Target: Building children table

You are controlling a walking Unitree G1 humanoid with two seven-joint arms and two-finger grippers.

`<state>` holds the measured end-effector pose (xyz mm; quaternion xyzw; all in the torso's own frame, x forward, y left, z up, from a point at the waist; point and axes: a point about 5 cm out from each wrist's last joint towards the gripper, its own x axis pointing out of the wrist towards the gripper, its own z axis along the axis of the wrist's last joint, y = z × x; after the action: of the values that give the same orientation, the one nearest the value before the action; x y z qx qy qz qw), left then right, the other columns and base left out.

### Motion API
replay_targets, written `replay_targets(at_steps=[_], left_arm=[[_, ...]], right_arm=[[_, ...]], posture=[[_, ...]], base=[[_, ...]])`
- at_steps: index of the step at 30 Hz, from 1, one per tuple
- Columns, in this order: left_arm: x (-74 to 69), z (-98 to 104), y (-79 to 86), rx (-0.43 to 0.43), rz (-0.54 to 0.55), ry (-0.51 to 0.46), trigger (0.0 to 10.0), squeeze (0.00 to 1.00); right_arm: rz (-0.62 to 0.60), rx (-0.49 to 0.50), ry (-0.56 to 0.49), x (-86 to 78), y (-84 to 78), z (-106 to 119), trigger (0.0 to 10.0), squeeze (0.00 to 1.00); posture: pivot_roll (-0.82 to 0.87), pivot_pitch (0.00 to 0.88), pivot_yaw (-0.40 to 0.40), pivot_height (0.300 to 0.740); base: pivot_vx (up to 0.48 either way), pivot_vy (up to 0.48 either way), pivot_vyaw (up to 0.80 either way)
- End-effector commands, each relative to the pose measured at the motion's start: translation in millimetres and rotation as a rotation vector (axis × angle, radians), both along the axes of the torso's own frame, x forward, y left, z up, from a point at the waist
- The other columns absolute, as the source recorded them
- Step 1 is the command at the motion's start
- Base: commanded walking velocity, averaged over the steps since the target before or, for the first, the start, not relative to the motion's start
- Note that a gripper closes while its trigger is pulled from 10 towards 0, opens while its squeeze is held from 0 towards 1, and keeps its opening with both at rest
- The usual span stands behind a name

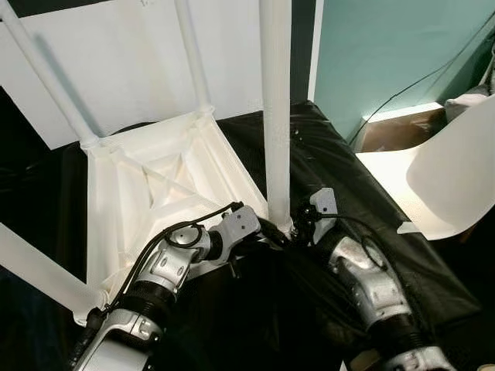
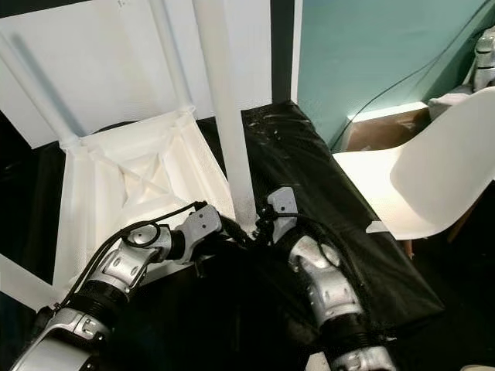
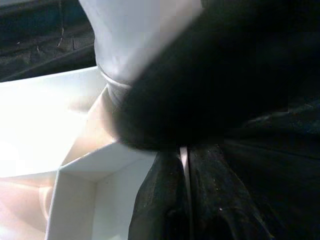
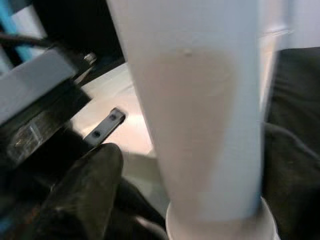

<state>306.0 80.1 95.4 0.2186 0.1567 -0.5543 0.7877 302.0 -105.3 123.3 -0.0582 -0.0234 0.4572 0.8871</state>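
The white children's table (image 1: 155,189) lies upside down on a black sheet (image 1: 340,170), its ribbed underside up and its legs rising from the corners. The left gripper (image 1: 259,232) reaches from the table's near edge to the base of the near-right table leg (image 1: 275,108); whether its fingers are spread or closed cannot be told. The right gripper (image 1: 302,224) meets the same leg base from the other side, its grip equally unclear. A white chair (image 2: 433,178) stands right of the sheet.

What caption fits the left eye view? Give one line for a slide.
Both grippers, left and right, meet at the base of the near leg of an upturned white table on black sheeting.
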Motion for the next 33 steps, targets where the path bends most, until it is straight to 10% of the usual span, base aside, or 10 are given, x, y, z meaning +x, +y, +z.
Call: replay_targets(at_steps=[1,7,8,9,23,29,33], left_arm=[[-18.1,-40.0,4.7,0.042,0.053,0.141,10.0,0.0],[-18.2,-40.3,4.0,0.039,0.056,0.142,10.0,0.0],[-18.1,-40.3,4.6,0.038,0.059,0.141,10.0,0.0],[-18.1,-40.3,4.9,0.038,0.06,0.141,10.0,0.0],[-19.0,-40.2,5.1,0.042,0.054,0.143,10.0,0.0],[-18.2,-39.3,5.2,0.039,0.059,0.14,10.0,0.0],[-19.1,-40.1,6.1,0.042,0.059,0.142,10.0,0.0]], right_arm=[[0.111,-0.033,-0.009,-0.8,4.5,0.3,10.0,0.0],[0.305,-0.214,-0.019,10.3,-11.5,10.8,10.0,0.0],[0.367,-0.264,0.005,11.0,-14.8,12.4,6.3,0.0],[0.402,-0.281,0.017,10.8,-16.7,13.2,0.0,0.0],[0.511,-0.254,0.134,4.9,-23.3,5.2,0.0,0.0],[0.044,0.17,-0.093,1.4,11.0,18.7,0.0,0.0],[-0.11,0.263,-0.117,-7.4,13.9,17.3,0.0,0.0]], posture=[[-0.02,0.0,0.027,0.74],[-0.02,0.0,0.021,0.74],[-0.01,0.0,0.021,0.74],[-0.01,0.0,0.021,0.74],[-0.02,0.0,0.028,0.74],[-0.01,0.0,0.022,0.74],[-0.02,0.0,0.026,0.74]], base=[[0.0,0.0,0.0],[0.0,0.0,0.0],[0.0,0.0,0.0],[0.0,0.0,0.0],[0.0,0.0,0.0],[0.0,0.0,0.0],[0.0,0.0,0.0]])
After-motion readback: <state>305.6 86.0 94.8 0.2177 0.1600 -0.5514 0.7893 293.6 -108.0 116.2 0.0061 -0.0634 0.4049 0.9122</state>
